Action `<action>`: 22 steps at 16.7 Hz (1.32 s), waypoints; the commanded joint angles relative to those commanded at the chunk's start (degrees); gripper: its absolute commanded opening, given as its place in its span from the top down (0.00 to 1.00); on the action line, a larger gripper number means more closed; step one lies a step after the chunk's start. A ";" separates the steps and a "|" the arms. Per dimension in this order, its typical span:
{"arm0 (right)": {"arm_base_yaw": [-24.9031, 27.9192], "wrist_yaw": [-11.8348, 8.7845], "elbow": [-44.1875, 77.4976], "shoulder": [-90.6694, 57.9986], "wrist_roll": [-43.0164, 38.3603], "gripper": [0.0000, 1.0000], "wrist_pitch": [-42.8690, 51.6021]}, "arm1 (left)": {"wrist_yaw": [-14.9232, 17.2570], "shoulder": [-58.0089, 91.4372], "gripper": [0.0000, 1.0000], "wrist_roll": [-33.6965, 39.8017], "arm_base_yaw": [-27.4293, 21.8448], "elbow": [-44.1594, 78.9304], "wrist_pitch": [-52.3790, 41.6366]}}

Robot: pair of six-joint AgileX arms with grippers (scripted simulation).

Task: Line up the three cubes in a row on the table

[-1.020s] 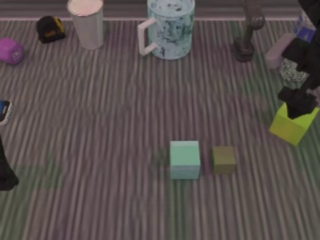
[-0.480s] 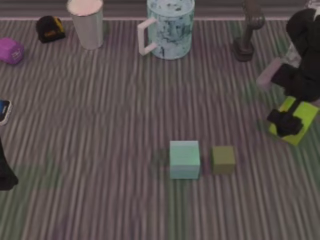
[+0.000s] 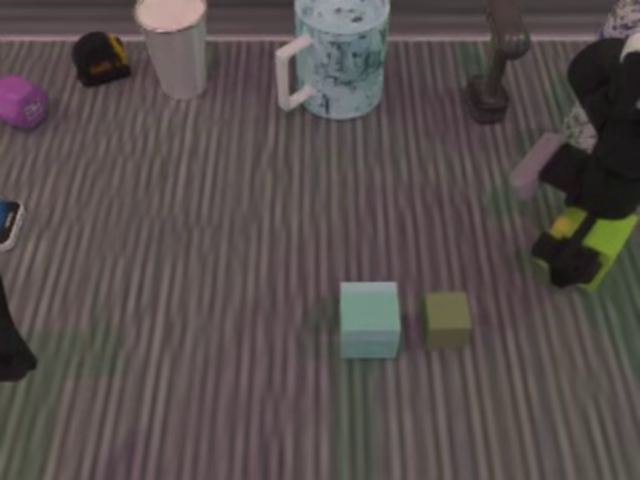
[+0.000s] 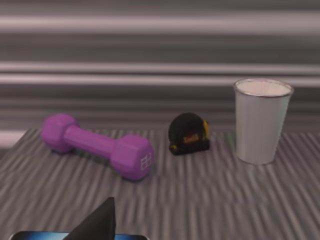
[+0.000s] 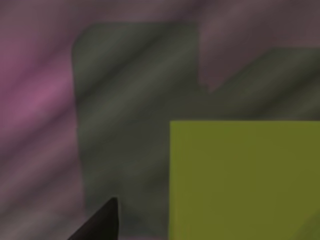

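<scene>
The pale mint-teal cube [image 3: 369, 319] and the smaller olive-green cube [image 3: 446, 319] sit side by side on the striped table [image 3: 250, 250], a small gap between them. At the right edge rests the yellow cube [image 3: 608, 243], apart from the other two. My right gripper [image 3: 566, 256] hangs low over that cube's left corner and hides part of it. The right wrist view shows the yellow cube [image 5: 245, 180] close up, with one dark fingertip [image 5: 102, 222] beside it and not touching; the gripper is open. My left gripper [image 3: 10, 350] is parked at the left edge, open.
Along the back stand a white cup [image 3: 172, 45], a speckled mug [image 3: 340, 55], a black tape measure [image 3: 100, 57] and a dark figurine [image 3: 495, 70]. A purple dumbbell [image 4: 97, 150] and a phone [image 3: 8, 222] lie at the left. A pinkish piece is part of my right arm.
My right gripper has swung from above the yellow cube's top down toward its left corner. The mint and olive cubes and the left arm have not moved.
</scene>
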State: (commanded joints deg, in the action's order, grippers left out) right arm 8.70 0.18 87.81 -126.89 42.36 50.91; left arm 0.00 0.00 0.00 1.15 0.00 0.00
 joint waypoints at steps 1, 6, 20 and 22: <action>0.00 0.00 0.00 0.00 0.00 0.23 0.00 | 0.00 0.00 0.00 0.00 0.00 0.00 0.00; 0.00 0.00 0.00 0.00 0.00 0.60 0.00 | 0.00 0.00 0.00 0.00 0.00 0.00 0.00; -0.10 -0.17 -0.01 0.70 -0.25 1.00 0.48 | 0.00 0.00 0.00 0.00 0.00 0.00 0.00; -0.05 -0.17 0.76 1.00 -0.20 1.00 1.47 | 0.00 0.00 0.00 0.00 0.00 0.00 0.00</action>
State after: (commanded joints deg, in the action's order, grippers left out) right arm 8.64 0.01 88.57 -125.90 42.16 52.38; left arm 0.00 0.00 0.00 1.15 0.00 0.00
